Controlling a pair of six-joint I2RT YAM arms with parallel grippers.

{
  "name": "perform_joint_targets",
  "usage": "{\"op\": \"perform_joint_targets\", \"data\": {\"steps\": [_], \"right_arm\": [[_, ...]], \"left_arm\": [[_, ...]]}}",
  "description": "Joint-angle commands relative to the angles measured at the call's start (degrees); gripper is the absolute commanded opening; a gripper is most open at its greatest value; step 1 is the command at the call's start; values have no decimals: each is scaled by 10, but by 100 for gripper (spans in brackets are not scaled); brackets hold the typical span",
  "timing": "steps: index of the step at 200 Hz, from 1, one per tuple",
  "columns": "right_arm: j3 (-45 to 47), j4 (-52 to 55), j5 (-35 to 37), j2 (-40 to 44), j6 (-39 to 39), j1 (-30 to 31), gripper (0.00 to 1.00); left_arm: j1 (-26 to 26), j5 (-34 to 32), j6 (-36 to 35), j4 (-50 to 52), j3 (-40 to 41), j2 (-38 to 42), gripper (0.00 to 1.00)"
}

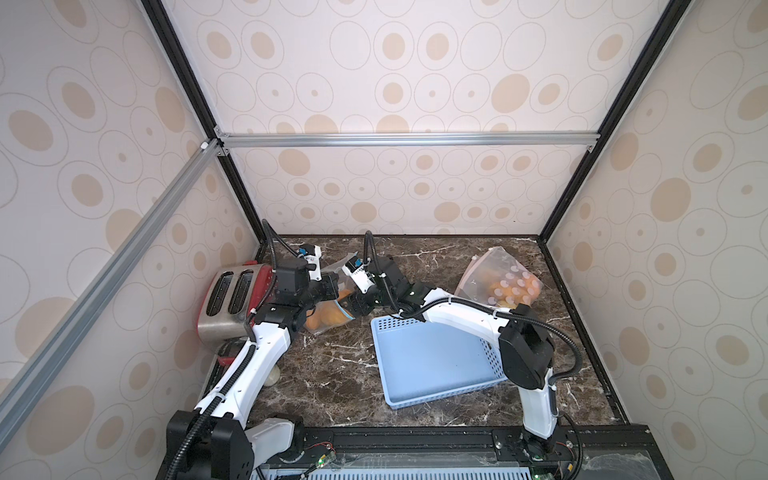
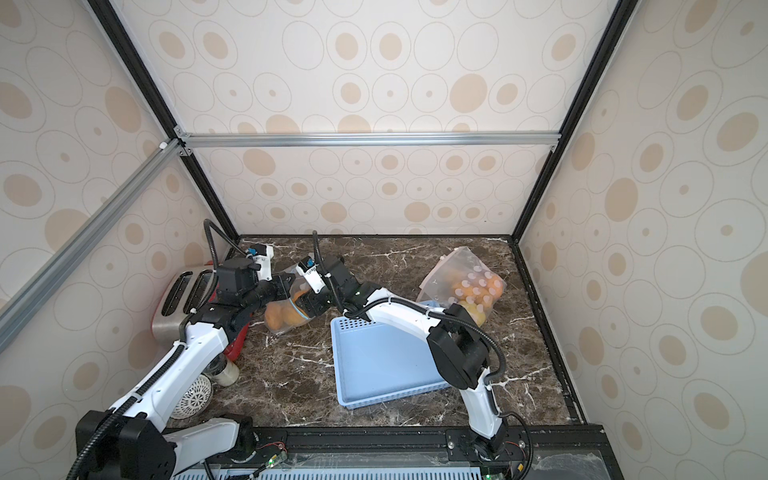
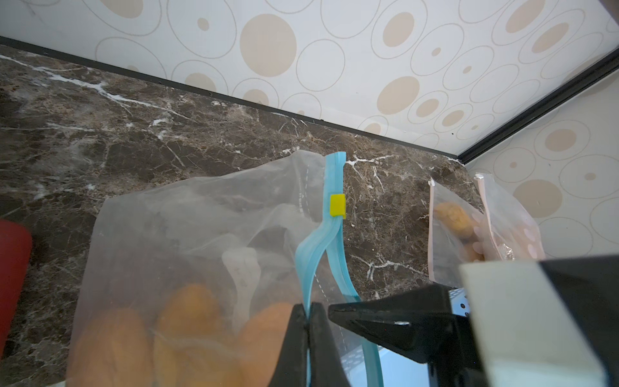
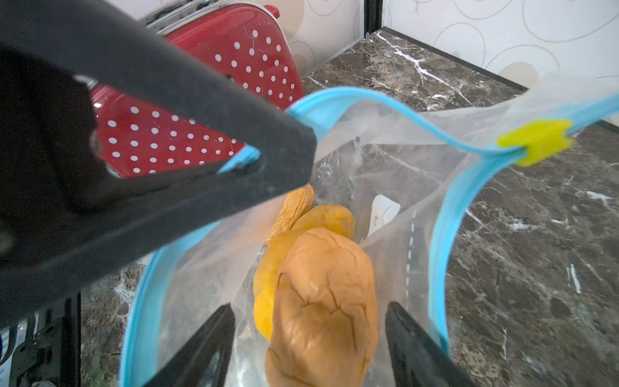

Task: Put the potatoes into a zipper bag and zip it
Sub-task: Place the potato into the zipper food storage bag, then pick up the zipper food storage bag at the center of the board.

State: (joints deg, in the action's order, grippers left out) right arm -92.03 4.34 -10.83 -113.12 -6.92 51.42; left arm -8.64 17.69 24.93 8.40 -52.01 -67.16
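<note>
Closest to the right wrist camera, a wrinkly orange-tan potato sits between the spread jaws of the right gripper, with a gap showing on each side, so the claw stands wide and grips nothing. Below it, inside the zipper bag, lie smoother yellowish potatoes. The bag's mouth gapes in a loop of blue zipper strip, with a yellow slider at its far end. Beyond stands a red toaster with white dots.

The left wrist view alone shows the left gripper pinched shut on the zipper strip, the slider further along it, and the bagged potatoes only as orange blurs. A top view alone gives the layout: a blue basket nearest on the marble table, the zipper bag behind its left corner just beside the toaster, and a second bag of potatoes at the far right, well apart.

Both arms rise from the near rail. The left arm leans forward along the toaster, while the right arm reaches across the basket, and the left gripper and right gripper meet at the bag's mouth
</note>
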Motion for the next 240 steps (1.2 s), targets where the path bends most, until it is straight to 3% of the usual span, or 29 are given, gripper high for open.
{"op": "perform_joint_targets", "data": {"steps": [1, 47, 82, 103, 128, 141, 167, 203, 240], "right_arm": [[23, -28, 3, 60, 15, 1, 71], [108, -78, 20, 144, 36, -14, 67], [195, -132, 31, 213, 54, -42, 64], [249, -175, 34, 252, 69, -65, 63], [296, -204, 32, 284, 81, -91, 62], [313, -211, 23, 297, 98, -100, 62], [353, -236, 1, 324, 148, -106, 64], [430, -345, -68, 349, 207, -107, 71], [425, -350, -130, 313, 255, -107, 74]], "left_arm": [[-1, 7, -15, -7, -10, 9, 0], [-3, 58, -61, -1, -13, 6, 0], [-4, 43, -132, 107, -56, -7, 0], [-9, -14, -159, 135, -57, 28, 0], [-10, 33, -205, 131, -38, 88, 0], [-18, 77, -250, 134, -24, 114, 0], [-26, 89, -303, 125, 8, 165, 0], [-44, 8, -376, 150, 23, 190, 0], [-52, 18, -439, 161, 38, 209, 0]]}}
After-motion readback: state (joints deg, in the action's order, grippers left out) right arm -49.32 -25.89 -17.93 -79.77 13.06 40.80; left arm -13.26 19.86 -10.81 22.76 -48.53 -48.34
